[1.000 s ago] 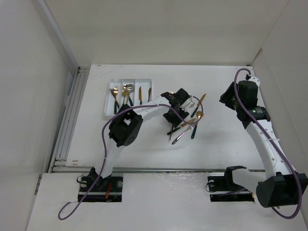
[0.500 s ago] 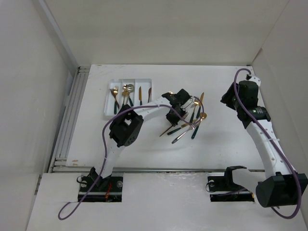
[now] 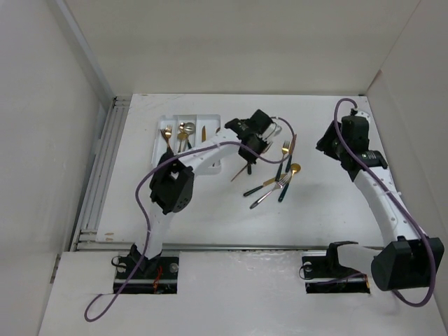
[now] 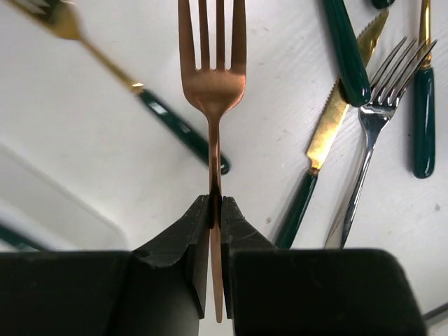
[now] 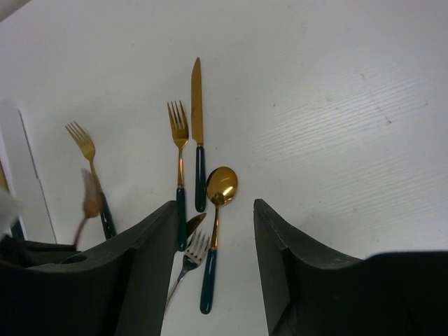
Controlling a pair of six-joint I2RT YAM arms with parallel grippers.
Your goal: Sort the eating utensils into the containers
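Left gripper (image 4: 215,203) has lifted off the pile and swung toward the white tray (image 3: 192,117), pinched tight on a copper fork (image 4: 212,77) at the tray's 3 o'clock. Loose cutlery (image 3: 276,180) sits on the table (image 3: 336,210) at the fork's 4 o'clock. Right gripper (image 5: 215,204) hangs half open, holding nothing.

A white table (image 3: 210,220) is filling the middle of the overhead view, with plain white walls (image 3: 238,42) standing around it at the back and on both sides. Grey metal rails (image 3: 101,175) are running along its left edge and across its near edge, and a white board (image 3: 241,287) is lying just in front of the near rail.
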